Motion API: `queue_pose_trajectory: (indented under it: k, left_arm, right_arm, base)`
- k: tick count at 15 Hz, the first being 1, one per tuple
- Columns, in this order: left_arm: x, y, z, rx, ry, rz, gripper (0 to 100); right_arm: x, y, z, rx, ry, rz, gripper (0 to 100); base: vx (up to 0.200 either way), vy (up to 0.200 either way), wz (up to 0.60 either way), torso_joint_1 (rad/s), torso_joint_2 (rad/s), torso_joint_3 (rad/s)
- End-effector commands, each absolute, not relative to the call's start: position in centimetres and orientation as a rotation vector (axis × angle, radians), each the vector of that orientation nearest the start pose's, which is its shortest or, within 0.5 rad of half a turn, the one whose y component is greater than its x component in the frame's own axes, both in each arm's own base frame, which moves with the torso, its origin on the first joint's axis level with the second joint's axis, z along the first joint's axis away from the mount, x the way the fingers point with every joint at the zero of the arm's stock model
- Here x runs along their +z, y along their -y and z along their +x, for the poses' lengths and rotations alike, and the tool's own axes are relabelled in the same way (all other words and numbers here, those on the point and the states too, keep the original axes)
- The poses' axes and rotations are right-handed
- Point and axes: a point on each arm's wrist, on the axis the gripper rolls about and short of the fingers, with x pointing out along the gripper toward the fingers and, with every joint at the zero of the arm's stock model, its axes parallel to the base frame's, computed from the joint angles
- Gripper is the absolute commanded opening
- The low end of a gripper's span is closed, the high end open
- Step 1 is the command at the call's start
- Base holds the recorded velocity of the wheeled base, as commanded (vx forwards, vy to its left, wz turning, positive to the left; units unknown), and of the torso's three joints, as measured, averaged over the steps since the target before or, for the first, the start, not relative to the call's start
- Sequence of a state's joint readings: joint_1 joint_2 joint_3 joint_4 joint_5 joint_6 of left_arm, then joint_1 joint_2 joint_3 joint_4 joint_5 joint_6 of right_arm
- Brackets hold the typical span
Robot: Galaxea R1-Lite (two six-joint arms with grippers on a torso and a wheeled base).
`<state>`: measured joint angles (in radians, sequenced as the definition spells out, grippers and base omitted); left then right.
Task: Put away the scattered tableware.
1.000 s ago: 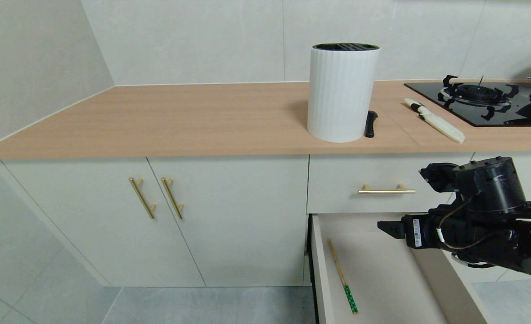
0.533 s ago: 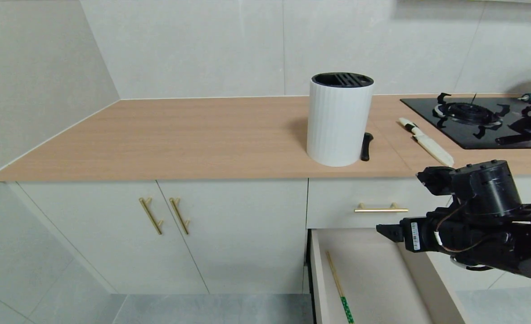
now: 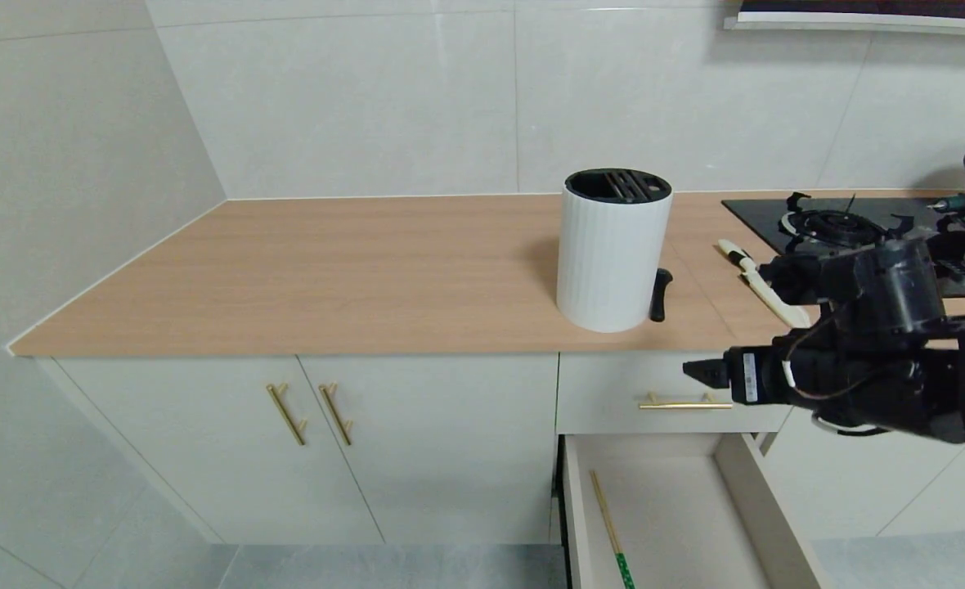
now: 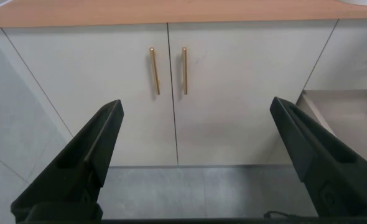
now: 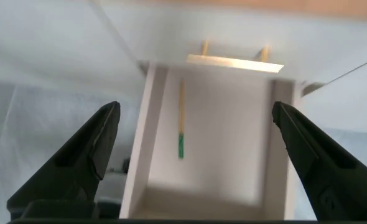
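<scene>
- Drawer point(image 3: 571, 499): lower drawer under the counter point(image 3: 352, 270), pulled open. It holds one wooden chopstick point(image 3: 609, 523) with a green end, lying lengthwise close to the drawer's left wall.
- In the right wrist view the same chopstick point(image 5: 181, 121) lies inside the drawer point(image 5: 145, 143), green end toward the drawer front.
- Knife holder point(image 3: 611, 266): white ribbed cylinder with a black slotted top, standing upright on the counter.
- Black handle point(image 3: 658, 294): lies on the counter, touching or just beside the knife holder's right side.
- White knife point(image 3: 756, 282): lies on the counter between the knife holder and the gas hob point(image 3: 838, 225).
- Right gripper point(image 5: 195, 112): fingers spread wide, grasping nothing, above the open drawer.
- Left gripper point(image 4: 196, 104): fingers spread wide, grasping nothing, facing the cupboard doors point(image 4: 233, 106).
- Writing: a white barcode sticker point(image 3: 750, 376) on the right gripper body; too small to read.
</scene>
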<state>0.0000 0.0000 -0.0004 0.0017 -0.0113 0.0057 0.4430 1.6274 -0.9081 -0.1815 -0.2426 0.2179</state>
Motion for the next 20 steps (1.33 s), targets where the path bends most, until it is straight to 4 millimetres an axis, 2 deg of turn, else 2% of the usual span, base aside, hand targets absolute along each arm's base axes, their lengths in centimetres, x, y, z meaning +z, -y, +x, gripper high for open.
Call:
queue_pose_trajectory:
  k: [1,2,3,4,5,7,8,11,13,20]
  left_arm:
    - [7.6,0.0,-2.3,-0.011,-0.002,0.006,100]
    - [7.5,0.0,-2.3,-0.012,-0.003,0.006,100]
    - [7.6,0.0,-2.3,-0.012,-0.001,0.006,100]
    - [7.5,0.0,-2.3,-0.011,-0.003,0.006,100]
    - [7.6,0.0,-2.3,-0.011,-0.002,0.006,100]
    - [7.6,0.0,-2.3,-0.011,-0.002,0.006,100]
    - [7.6,0.0,-2.3,-0.012,-0.001,0.006,100]
    - [7.5,0.0,-2.3,-0.012,-0.003,0.006,100]
    - [7.6,0.0,-2.3,-0.012,-0.001,0.006,100]
    - [7.6,0.0,-2.3,-0.011,-0.002,0.006,100]
  right_arm:
    - [20.9,-10.9,30.3,0.061,-0.511,0.053,100]
    - [21.7,-10.3,33.0,0.019,-0.506,0.063,100]
    - [21.9,-10.1,34.1,0.006,-0.502,0.06,100]
    - [21.7,-9.5,36.9,-0.023,-0.49,0.047,100]
    - [21.3,-9.2,38.6,-0.037,-0.483,0.048,100]
    - [20.0,-8.9,40.6,-0.058,-0.49,0.052,100]
    - [19.8,-8.9,40.8,-0.06,-0.493,0.052,100]
    - [17.1,-9.5,43.4,-0.061,-0.473,0.063,100]
    - [16.5,-9.6,44.0,-0.061,-0.453,0.068,100]
    - [17.3,-9.9,44.3,-0.081,-0.402,0.129,100]
  base:
    - [0.0,0.0,0.0,0.0,0.0,0.0]
    - [0.0,0.0,0.0,0.0,0.0,0.0]
    - [0.0,0.0,0.0,0.0,0.0,0.0]
    - [0.0,0.0,0.0,0.0,0.0,0.0]
    - [0.0,0.0,0.0,0.0,0.0,0.0]
    - [0.0,0.0,0.0,0.0,0.0,0.0]
    - [0.0,0.0,0.0,0.0,0.0,0.0]
    - [0.0,0.0,0.0,0.0,0.0,0.0]
    - [0.0,0.0,0.0,0.0,0.0,0.0]
    - [0.0,0.0,0.0,0.0,0.0,0.0]
